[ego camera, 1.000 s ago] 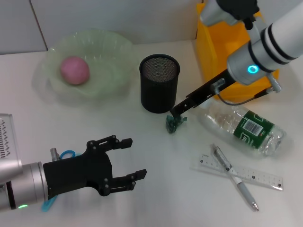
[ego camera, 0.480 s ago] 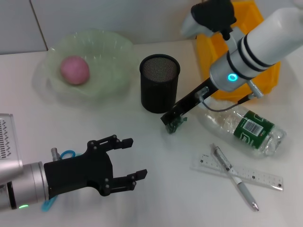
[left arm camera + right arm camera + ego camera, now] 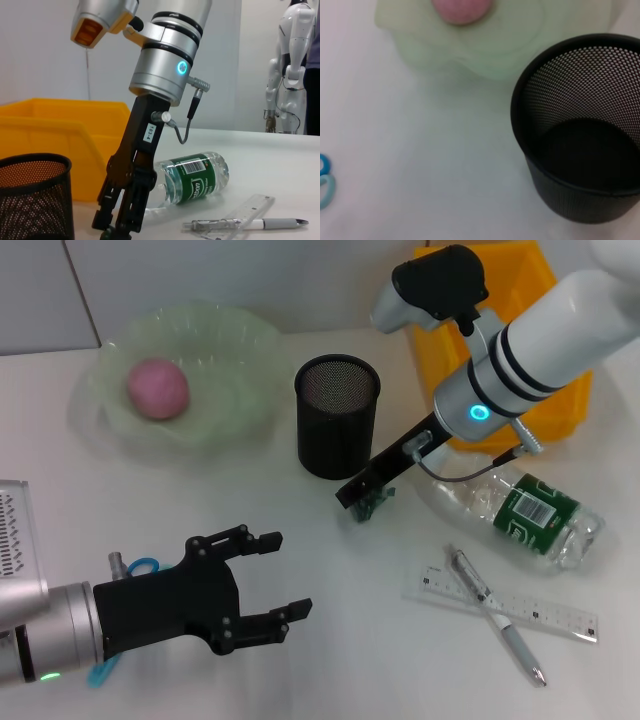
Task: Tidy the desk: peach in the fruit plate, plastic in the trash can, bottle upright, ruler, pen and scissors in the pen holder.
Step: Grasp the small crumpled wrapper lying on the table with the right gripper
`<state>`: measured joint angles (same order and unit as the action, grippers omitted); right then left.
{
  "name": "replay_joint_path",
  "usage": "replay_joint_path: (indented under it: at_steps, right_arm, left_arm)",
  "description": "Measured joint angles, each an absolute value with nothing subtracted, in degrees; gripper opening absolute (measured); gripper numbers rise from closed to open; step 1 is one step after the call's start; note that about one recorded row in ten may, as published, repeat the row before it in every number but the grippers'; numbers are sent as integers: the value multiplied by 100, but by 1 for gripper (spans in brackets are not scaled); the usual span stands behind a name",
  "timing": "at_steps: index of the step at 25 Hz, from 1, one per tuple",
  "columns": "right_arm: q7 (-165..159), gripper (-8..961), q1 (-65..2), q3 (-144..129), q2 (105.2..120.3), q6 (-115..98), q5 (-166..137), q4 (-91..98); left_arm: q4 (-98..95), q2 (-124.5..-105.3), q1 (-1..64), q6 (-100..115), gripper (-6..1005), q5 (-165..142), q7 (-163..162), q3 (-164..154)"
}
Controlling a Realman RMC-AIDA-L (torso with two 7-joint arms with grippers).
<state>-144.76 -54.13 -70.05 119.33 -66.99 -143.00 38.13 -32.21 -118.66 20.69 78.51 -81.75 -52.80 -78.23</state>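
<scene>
Plastic scrap [image 3: 367, 505] lay on the table [image 3: 330, 660] beside the pen holder [image 3: 337, 416], below the open right gripper [image 3: 350, 495]. Left gripper [image 3: 268, 585] hovered spread wide, well apart, holding nothing.

A pink round peach [image 3: 157, 388] is sitting in the pale green fruit plate [image 3: 235, 345]. A clear plastic bottle with a green label [image 3: 520, 510] is lying on its side beside the crossed transparent ruler [image 3: 530, 610] and silver pen [image 3: 480, 592]. A crumpled green plastic scrap [image 3: 371, 503] is lying near the black mesh pen holder [image 3: 336, 420].
</scene>
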Motion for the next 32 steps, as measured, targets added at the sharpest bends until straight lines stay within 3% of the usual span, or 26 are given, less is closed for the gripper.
replay_joint_path:
  at_steps: [18, 32]
  right_arm:
    - [-14474, 822, -5450, -7096, 11944, -6606, -14299, 3643]
    - [-14463, 571, -5485, -7093, 11944, -6548, -14299, 3563]
  left_arm:
    - [-3218, -11865, 2075, 7867, 796, -8149, -5273, -7881]
    - [-3238, -11865, 2074, 7875, 796, -8142, -5264, -7955]
